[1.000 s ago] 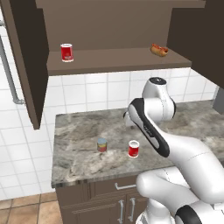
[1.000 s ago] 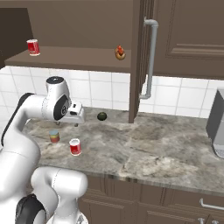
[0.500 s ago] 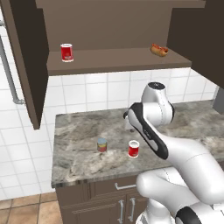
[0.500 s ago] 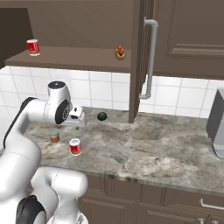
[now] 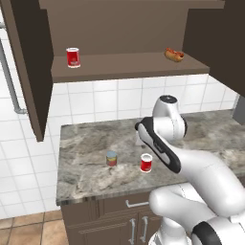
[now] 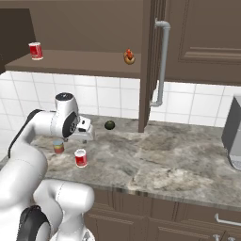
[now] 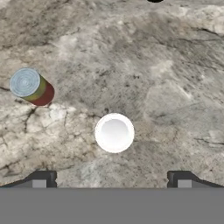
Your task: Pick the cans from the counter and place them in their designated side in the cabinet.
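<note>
The red can stands upright on the counter, directly below the claw and centred between its fingertips, seen end-on as a white disc. The shorter can with the blue-grey top stands apart from it, off to the claw's left side in the hand view. The claw is fully open and holds nothing — it hangs above the red can without contact. Beyond the claw, on the cabinet shelf, stand another red can and a hot dog. A dark green fruit lies on the counter further back.
</note>
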Robot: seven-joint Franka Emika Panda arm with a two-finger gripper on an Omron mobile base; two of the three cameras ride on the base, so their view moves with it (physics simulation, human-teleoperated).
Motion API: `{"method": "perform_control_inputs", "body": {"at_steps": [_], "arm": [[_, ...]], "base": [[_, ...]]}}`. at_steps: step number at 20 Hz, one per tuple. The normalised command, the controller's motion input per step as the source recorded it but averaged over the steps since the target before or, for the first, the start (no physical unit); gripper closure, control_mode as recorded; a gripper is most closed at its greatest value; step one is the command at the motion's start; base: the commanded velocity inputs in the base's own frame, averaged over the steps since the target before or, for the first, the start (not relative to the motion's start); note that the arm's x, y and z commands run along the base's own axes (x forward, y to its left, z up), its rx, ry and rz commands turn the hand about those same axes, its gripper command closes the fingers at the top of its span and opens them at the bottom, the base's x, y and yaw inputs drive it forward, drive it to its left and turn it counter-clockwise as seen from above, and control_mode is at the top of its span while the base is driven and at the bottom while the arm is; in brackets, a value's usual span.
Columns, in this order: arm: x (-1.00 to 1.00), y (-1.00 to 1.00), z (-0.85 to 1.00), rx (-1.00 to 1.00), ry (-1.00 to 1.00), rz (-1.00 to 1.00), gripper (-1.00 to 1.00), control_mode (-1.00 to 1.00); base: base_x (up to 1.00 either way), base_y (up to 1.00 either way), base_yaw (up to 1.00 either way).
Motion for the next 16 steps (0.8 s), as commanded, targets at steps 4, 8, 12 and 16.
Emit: {"method": "perform_control_inputs", "body": {"at_steps": [4, 8, 12, 16], "arm": [[0.14, 0.0, -0.21, 0.0, 0.04, 0.0, -1.0, -1.0], [0.1, 0.0, -0.2, 0.0, 0.02, 0.0, -1.0, -1.0], [0.09, 0.0, -0.2, 0.0, 0.02, 0.0, -1.0, -1.0], [0.03, 0.0, -0.2, 0.0, 0.02, 0.0, -1.0, -1.0]], "base": [[0.0, 0.0, 0.0], [0.0, 0.0, 0.0], [0.0, 0.0, 0.0], [0.0, 0.0, 0.0]]}}
